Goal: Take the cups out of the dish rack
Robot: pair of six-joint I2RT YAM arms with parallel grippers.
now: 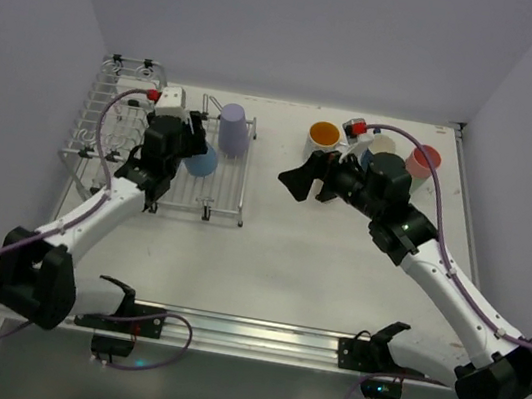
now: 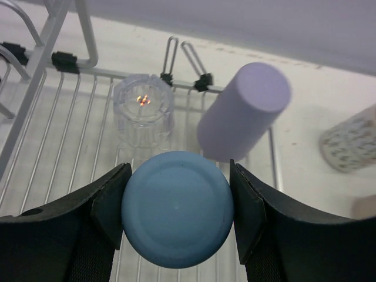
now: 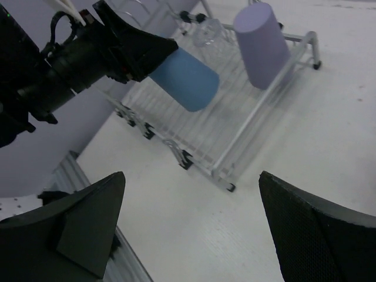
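My left gripper (image 1: 193, 148) is shut on a blue cup (image 1: 203, 161), with a finger on each side of it (image 2: 176, 208). It holds the cup tilted over the flat grid of the dish rack (image 1: 228, 197), as the right wrist view (image 3: 185, 79) shows. A lilac cup (image 1: 234, 129) stands upside down on the rack's far right part (image 2: 244, 111). My right gripper (image 1: 294, 182) is open and empty above the bare table, right of the rack (image 3: 252, 123), pointing toward it.
A clear glass (image 2: 143, 108) stands on the rack behind the blue cup. A white speckled orange-lined mug (image 1: 324, 136), a cream-lined blue cup (image 1: 381, 145) and a pink cup (image 1: 423, 161) stand at the back right. The rack's taller basket (image 1: 110, 99) is at far left.
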